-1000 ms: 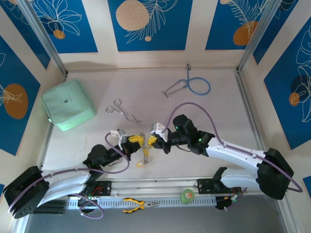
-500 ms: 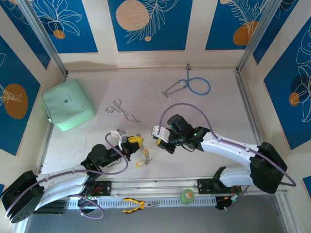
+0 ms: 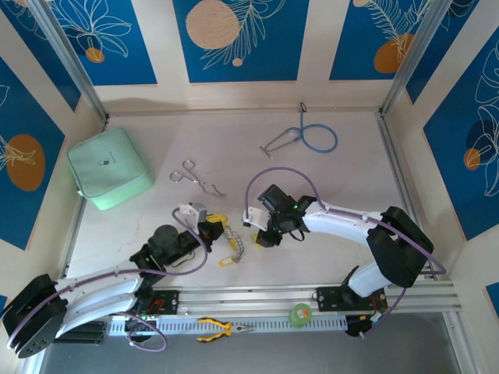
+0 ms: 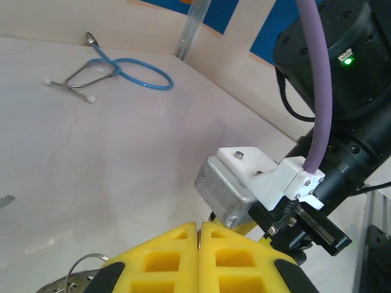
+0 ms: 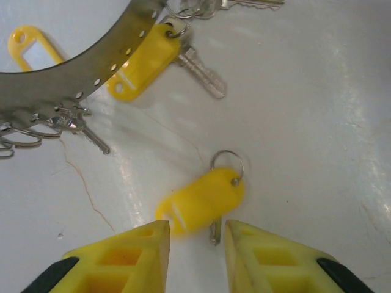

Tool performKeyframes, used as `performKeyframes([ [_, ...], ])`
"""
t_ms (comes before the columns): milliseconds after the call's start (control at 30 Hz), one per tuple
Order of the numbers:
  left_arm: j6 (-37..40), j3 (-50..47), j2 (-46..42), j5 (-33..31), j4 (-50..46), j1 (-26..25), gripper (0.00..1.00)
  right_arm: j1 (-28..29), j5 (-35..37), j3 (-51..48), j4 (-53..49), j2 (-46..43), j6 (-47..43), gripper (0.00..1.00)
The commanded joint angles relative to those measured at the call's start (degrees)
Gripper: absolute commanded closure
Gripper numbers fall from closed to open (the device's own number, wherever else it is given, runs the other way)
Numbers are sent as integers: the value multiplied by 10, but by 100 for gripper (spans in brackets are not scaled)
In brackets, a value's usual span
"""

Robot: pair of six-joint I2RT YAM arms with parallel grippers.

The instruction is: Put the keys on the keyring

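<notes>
Yellow key just before right hand

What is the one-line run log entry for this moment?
left gripper: jaws shut by keyring | right gripper: jaws open over loose yellow key on table

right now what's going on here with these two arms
Two robot arms are working on getting keys onto a keyring. The left arm's fingers are shut on the keyring, holding it up on edge just above the table. At least two yellow-tagged keys already seem to hang from its rim. The right arm's fingers stand open just over a loose yellow-tagged key lying flat on the table, with nothing gripped yet.
</notes>
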Motion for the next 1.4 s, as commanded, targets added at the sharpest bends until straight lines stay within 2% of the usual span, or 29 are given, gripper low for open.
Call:
performKeyframes([
  [0,-16,25,-4,-33,-30,-2,100,-19,-38,14,0,-22,12,68],
  [267,-16,26,-8,-36,-37,-2,100,-20,-147,-86,150,-168,3,67],
  [367,-17,23,-11,-34,-36,-2,100,-23,-178,-89,165,-176,61,68],
  [433,-18,22,-15,-38,-42,-2,100,-16,-190,-95,186,-181,134,68],
  [533,-20,22,-24,-45,-53,-2,100,21,-138,-117,192,-201,179,68],
  [700,-14,18,-42,-40,-69,-2,100,65,-62,-159,200,-232,152,68],
  [867,5,-2,-77,-30,-81,-1,100,62,-72,-173,212,-220,98,67],
  [1167,12,-27,-154,-34,-136,3,100,57,-94,-147,245,-121,6,66],
  [1367,11,-25,-163,-40,-149,5,100,58,-181,-125,288,-95,55,61],
])
